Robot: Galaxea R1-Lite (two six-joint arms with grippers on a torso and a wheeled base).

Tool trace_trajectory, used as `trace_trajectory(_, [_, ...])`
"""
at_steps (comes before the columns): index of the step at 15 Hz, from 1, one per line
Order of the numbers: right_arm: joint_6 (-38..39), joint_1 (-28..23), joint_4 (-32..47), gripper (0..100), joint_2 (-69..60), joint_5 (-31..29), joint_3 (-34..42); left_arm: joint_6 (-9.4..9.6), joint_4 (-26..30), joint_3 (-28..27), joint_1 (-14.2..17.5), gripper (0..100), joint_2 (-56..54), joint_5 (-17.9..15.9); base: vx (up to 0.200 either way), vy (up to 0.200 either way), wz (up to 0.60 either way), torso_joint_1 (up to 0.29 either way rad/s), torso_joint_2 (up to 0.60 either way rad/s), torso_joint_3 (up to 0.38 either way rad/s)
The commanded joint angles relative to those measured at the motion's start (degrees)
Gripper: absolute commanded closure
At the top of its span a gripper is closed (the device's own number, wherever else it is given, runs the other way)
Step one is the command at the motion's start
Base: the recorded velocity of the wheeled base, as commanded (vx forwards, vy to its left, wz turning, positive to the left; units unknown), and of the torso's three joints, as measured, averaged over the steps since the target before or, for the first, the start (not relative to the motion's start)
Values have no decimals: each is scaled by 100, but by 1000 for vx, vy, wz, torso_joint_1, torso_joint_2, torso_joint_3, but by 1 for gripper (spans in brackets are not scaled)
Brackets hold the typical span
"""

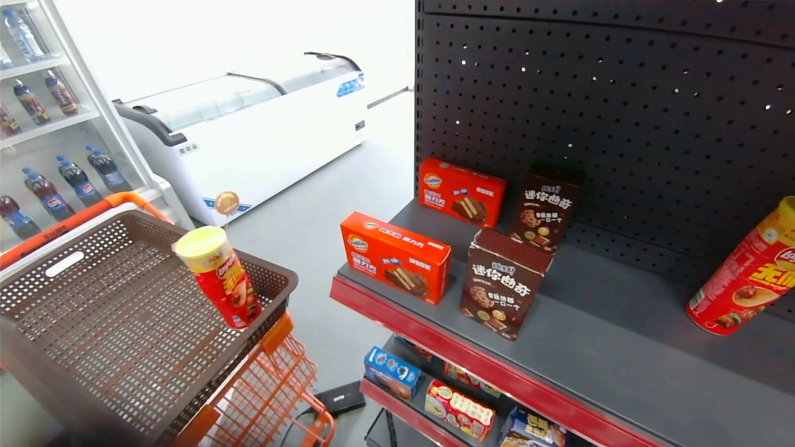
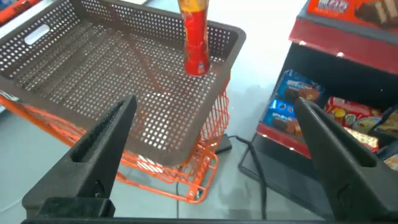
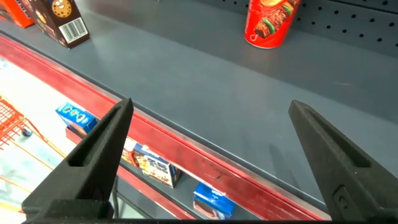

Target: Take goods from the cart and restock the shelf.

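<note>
Boxes (image 1: 395, 257) and cans (image 1: 218, 277) carry printed labels; one brown box (image 3: 55, 17) shows a barcode (image 3: 74, 28).

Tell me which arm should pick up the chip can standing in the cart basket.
Probably left. The left gripper is open and faces the chip can in the basket. The right gripper, also open, hangs over the shelf, away from the cart.

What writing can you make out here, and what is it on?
Orange boxes: print too blurred to read.
Brown boxes: "迷你曲奇" (mini cookies); smaller print unclear.
Left can: blurred.
Right can: blurred.
Freezer sticker: too small.
Bottles: labels too small.
</note>
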Motion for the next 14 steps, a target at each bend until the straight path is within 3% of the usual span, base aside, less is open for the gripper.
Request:
trace_trajectory(1, [-4,5,-4,0,-2,5,0,-215,-347,-599,209,0,1816,-119,0,0,0,0,0,0])
trace_trajectory(4, [-4,5,-4,0,-2,-4,0,-180,-461,-581,261,0,2765,-75,0,0,0,0,0,0])
trace_trajectory(6, [-4,5,-4,0,-2,5,0,-136,-1393,-555,393,0,3495,13,0,0,0,0,0,0])
trace_trajectory(8, [5,5,-4,0,-2,5,0,84,-2448,-493,587,0,4338,188,0,0,0,0,0,0])
trace_trajectory(14, [5,5,-4,0,-2,-4,0,128,-5058,-238,578,0,6228,215,0,0,0,0,0,0])
